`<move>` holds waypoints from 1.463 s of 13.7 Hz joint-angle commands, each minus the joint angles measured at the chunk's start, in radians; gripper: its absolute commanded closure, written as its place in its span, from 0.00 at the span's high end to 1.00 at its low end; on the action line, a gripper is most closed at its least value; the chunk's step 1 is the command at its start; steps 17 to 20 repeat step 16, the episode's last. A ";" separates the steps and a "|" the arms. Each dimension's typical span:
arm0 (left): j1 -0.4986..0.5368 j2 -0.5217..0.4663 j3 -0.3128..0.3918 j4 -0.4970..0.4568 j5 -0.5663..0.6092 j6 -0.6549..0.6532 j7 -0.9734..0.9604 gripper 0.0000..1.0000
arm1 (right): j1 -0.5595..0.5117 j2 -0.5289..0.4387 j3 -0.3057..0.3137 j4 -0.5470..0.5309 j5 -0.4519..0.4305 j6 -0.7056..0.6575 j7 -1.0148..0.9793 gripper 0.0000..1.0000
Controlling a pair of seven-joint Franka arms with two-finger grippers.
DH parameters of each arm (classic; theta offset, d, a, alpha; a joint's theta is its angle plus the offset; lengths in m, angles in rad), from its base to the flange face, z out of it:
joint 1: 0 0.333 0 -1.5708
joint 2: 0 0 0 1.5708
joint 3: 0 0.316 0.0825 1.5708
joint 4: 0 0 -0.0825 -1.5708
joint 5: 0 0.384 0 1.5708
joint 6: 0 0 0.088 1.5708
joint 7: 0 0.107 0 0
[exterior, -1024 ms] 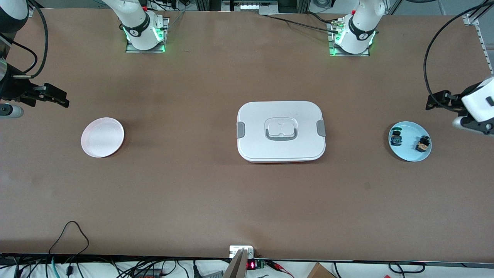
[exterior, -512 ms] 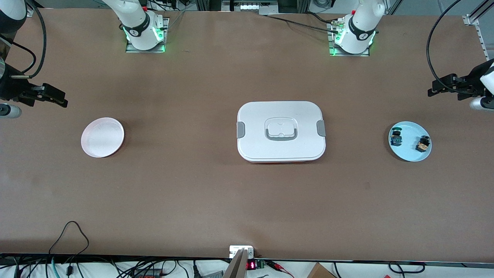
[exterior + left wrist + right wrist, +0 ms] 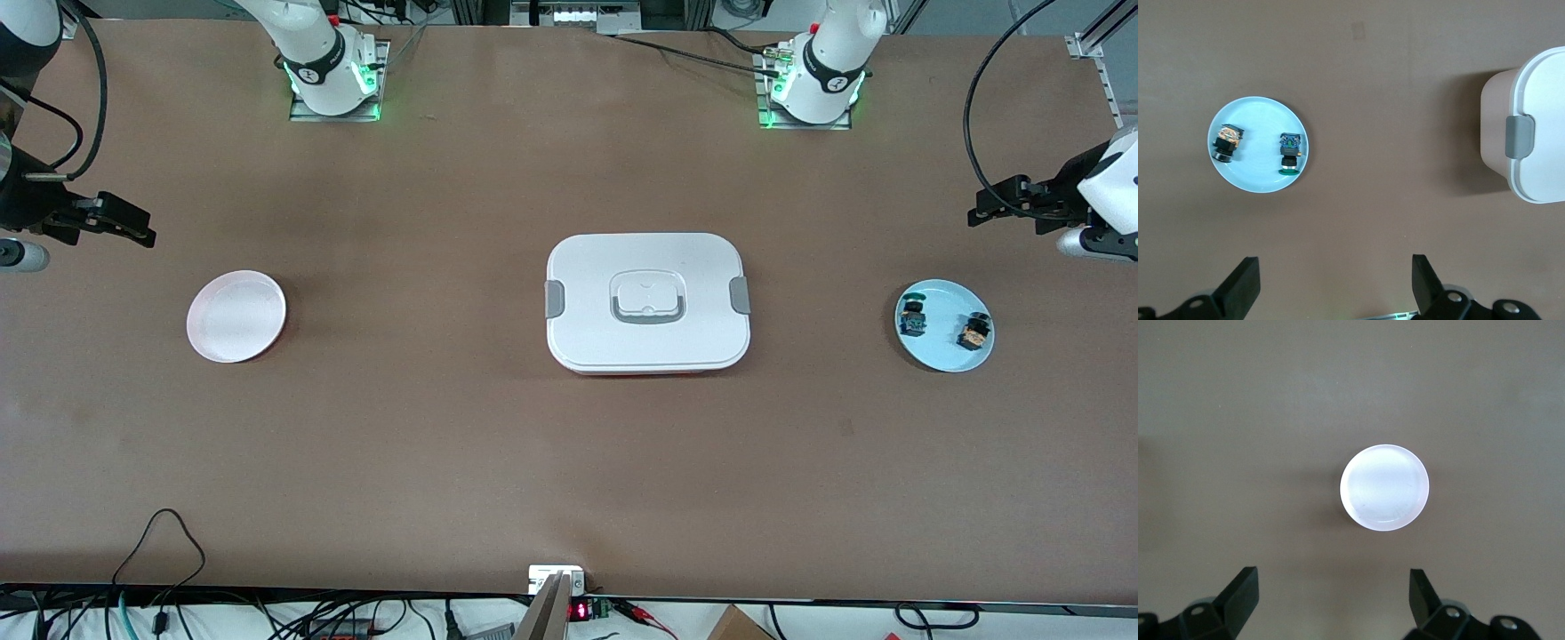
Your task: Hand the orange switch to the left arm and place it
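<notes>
Swinging inward at the right edge of the front frame, the left gripper now sits a shade further toward the frame's centre than half a second ago; nothing else on the table has shifted. Its fingers are spread wide with nothing between them, hanging high over bare table just above the plate in the frame — a ready stance, it seems, for coming down on the target.

And there is the target: the orange switch lies on its side on that plate, at the plate's right in the front frame, with the blue-and-green switch just beside it, apart. In the left wrist view the plate sits centre-left, well clear of the open fingertips.

Over at the left edge of the front frame, the right gripper waits, fingers equally spread and empty, above the table near the pink plate, likely the drop-off.

Between the two plates, dead centre, stands the box, lid on. That is the obstacle: any handover has to pass over or around it.
</notes>
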 commanded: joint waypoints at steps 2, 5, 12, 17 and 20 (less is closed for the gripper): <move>-0.001 -0.018 -0.005 0.014 0.053 -0.001 -0.018 1.00 | -0.003 -0.008 0.009 0.008 -0.015 -0.009 0.002 1.00; 0.001 -0.017 -0.003 0.030 0.064 -0.021 -0.006 1.00 | -0.003 -0.009 0.009 0.008 -0.015 -0.009 0.002 1.00; -0.002 0.003 -0.008 0.076 0.052 -0.030 -0.007 1.00 | -0.001 -0.011 0.009 0.008 -0.015 -0.006 0.002 1.00; -0.002 0.003 -0.008 0.079 0.056 -0.033 -0.013 1.00 | -0.001 -0.014 0.011 0.009 -0.005 -0.014 -0.020 1.00; -0.002 0.003 -0.008 0.079 0.056 -0.033 -0.013 1.00 | -0.001 -0.014 0.011 0.009 -0.005 -0.014 -0.020 1.00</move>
